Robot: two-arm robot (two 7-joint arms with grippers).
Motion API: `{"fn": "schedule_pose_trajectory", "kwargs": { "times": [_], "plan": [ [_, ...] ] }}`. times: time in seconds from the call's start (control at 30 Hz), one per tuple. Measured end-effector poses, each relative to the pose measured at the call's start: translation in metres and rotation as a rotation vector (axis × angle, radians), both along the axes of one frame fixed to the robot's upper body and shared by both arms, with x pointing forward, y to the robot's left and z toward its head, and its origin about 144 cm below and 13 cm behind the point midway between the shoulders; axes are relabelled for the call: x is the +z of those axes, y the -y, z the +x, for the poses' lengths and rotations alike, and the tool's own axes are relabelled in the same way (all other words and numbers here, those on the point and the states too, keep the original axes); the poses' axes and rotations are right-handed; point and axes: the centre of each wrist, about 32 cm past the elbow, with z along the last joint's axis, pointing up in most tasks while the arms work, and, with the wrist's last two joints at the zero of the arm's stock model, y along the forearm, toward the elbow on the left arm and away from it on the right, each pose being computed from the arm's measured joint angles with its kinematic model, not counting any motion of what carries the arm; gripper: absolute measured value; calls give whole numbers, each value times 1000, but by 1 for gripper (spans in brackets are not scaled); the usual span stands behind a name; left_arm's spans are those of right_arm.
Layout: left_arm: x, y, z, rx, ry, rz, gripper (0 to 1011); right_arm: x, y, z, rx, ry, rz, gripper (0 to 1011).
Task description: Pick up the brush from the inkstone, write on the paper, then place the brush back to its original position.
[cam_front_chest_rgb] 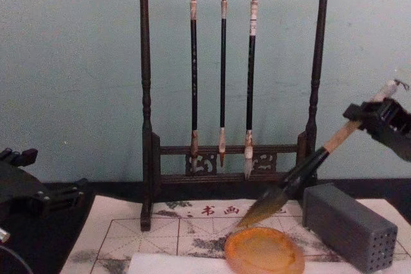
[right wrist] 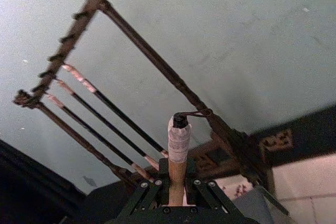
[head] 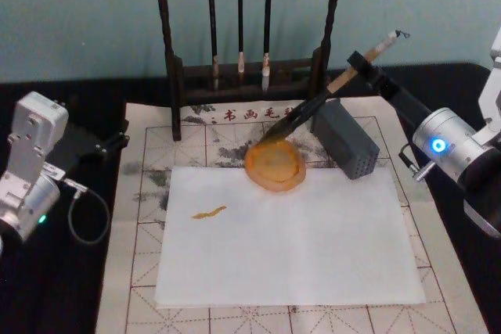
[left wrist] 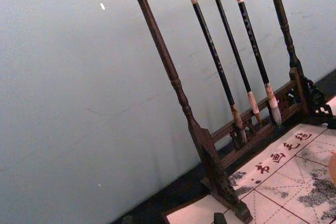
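Note:
My right gripper (head: 362, 62) is shut on the tan upper handle of the brush (head: 313, 105), which slants down to the left. In the chest view the brush (cam_front_chest_rgb: 302, 174) has its brown tuft hovering just over the far rim of the orange inkstone (cam_front_chest_rgb: 264, 251), with my right gripper (cam_front_chest_rgb: 367, 117) high at the right. The inkstone (head: 275, 166) sits at the top edge of the white paper (head: 297, 240). A short amber stroke (head: 209, 212) marks the paper's left part. The right wrist view looks along the brush (right wrist: 178, 150) between my right gripper (right wrist: 177, 186). My left gripper (head: 88, 145) is parked at the far left.
A grey block with holes (head: 348, 140) stands right of the inkstone, under the slanted brush. A dark wooden rack (head: 246, 72) with three thin hanging brushes (cam_front_chest_rgb: 222, 81) lines the back. A gridded practice mat (head: 149, 217) lies under the paper on the black table.

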Motion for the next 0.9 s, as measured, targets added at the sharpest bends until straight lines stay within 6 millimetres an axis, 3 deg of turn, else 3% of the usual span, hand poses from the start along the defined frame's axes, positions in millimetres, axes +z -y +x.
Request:
{"fn": "schedule_pose_trajectory", "kwargs": {
  "times": [0.9],
  "plan": [
    [0, 0, 0, 0, 0, 0, 1001, -14, -5, 11, -69, -154, 29, 187]
  ]
}}
